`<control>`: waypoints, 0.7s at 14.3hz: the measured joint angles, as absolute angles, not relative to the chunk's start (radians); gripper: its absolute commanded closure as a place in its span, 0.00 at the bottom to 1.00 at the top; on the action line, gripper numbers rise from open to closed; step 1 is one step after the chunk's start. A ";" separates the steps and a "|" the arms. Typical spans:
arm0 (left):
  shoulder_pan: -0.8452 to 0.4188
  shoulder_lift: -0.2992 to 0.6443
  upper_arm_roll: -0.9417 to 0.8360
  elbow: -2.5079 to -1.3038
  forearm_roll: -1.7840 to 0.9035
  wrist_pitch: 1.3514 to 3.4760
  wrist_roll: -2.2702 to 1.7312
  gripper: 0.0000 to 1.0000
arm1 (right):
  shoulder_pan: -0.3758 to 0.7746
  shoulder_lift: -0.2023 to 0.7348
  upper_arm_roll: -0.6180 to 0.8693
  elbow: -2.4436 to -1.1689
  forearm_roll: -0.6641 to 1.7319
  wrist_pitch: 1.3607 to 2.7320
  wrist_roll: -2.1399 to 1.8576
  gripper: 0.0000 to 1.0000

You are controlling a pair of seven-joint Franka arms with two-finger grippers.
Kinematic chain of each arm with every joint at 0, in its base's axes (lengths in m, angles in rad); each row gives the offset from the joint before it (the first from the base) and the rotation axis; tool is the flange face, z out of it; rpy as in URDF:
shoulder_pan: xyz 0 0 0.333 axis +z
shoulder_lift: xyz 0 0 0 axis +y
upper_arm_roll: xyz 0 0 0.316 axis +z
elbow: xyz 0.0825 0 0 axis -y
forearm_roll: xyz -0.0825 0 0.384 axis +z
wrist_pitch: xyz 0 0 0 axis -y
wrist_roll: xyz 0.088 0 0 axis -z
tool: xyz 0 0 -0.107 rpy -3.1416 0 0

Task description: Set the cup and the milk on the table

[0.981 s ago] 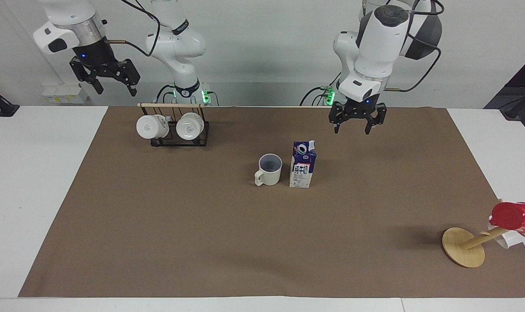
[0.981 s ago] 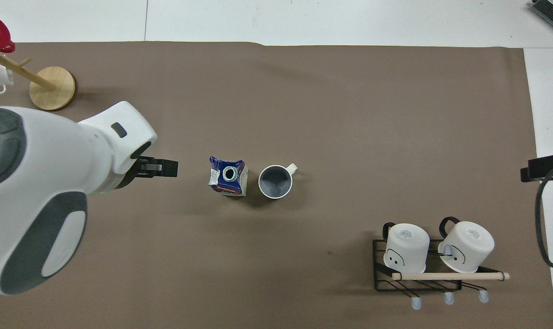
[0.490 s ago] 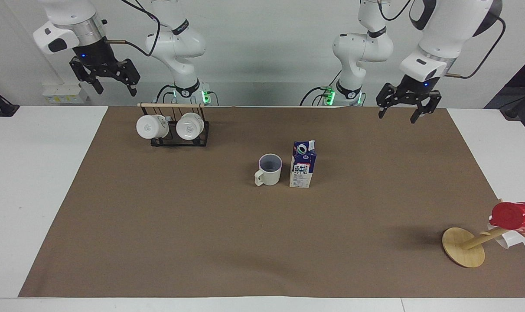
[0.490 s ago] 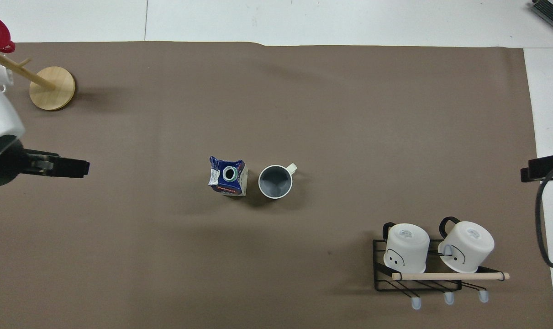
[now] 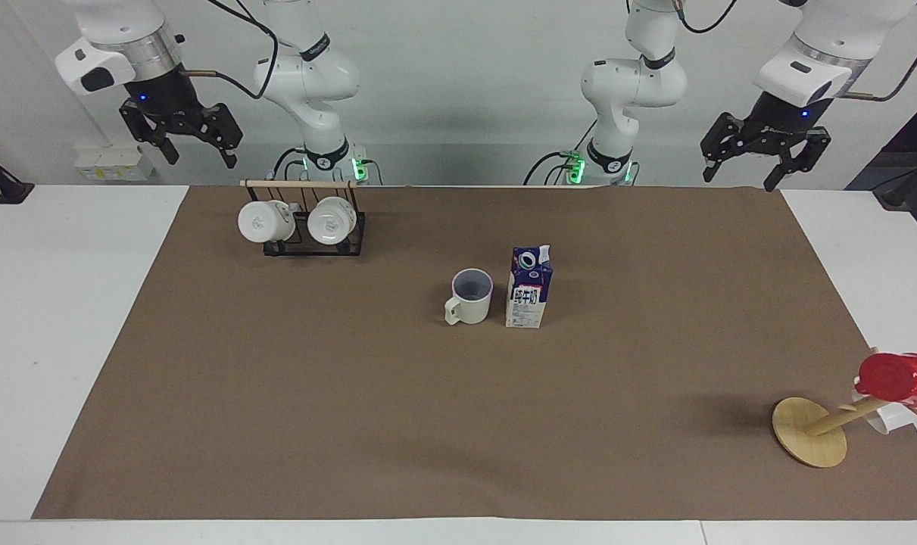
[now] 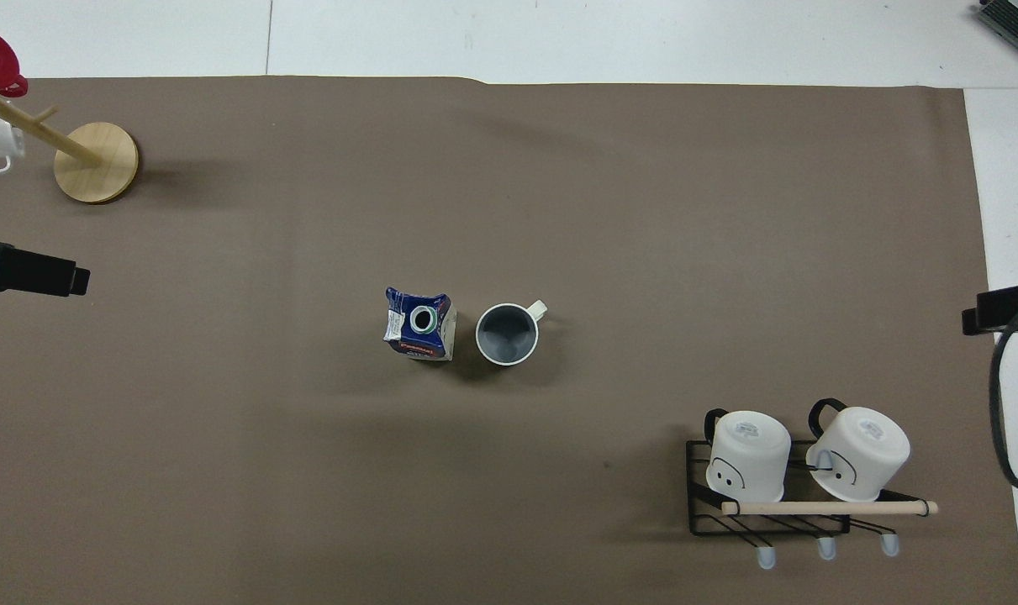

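The cup point(image 5: 472, 295) and the milk point(image 5: 529, 288) both stand upright on the brown sheet near the middle of the counter point(image 5: 64, 318), just beside each other but not touching. The milk is on the side toward the left arm's end, and the cup's handle points away from the robots. Neither is held by anything.

The left gripper point(image 5: 765, 145) hangs high over the counter's edge at the left arm's end, its jaws released and empty. The right gripper point(image 5: 179, 130) hangs high at the right arm's end, near the rack point(image 5: 314, 227) with two white mugs, its jaws also released and empty. In the overhead view only the dark tips of each show at the frame's edges.

Judging by how things lie, the placing looks done: both things rest on the counter and both arms are clear of them. What is left, if anything, is for the arms to settle at rest. A red cup point(image 5: 899, 377) on a wooden stand point(image 5: 810, 431) sits well apart at the left arm's end and plays no part.
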State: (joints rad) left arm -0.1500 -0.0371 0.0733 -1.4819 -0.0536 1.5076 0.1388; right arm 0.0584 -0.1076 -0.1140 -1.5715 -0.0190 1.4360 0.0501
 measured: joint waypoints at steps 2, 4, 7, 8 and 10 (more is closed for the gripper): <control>-0.134 -0.024 0.074 -1.467 -0.054 1.496 0.139 0.00 | 0.059 -0.103 -0.114 -1.569 -0.019 1.434 0.050 0.00; -0.124 -0.019 0.075 -1.456 -0.054 1.490 0.140 0.00 | 0.059 -0.103 -0.112 -1.568 -0.019 1.434 0.050 0.00; -0.118 -0.012 0.075 -1.441 -0.054 1.488 0.141 0.00 | 0.059 -0.103 -0.111 -1.568 -0.019 1.434 0.050 0.00; -0.114 -0.012 0.074 -1.440 -0.054 1.488 0.141 0.00 | 0.059 -0.103 -0.111 -1.568 -0.019 1.434 0.050 0.00; -0.111 -0.012 0.074 -1.439 -0.054 1.485 0.141 0.00 | 0.059 -0.103 -0.111 -1.568 -0.019 1.433 0.050 0.00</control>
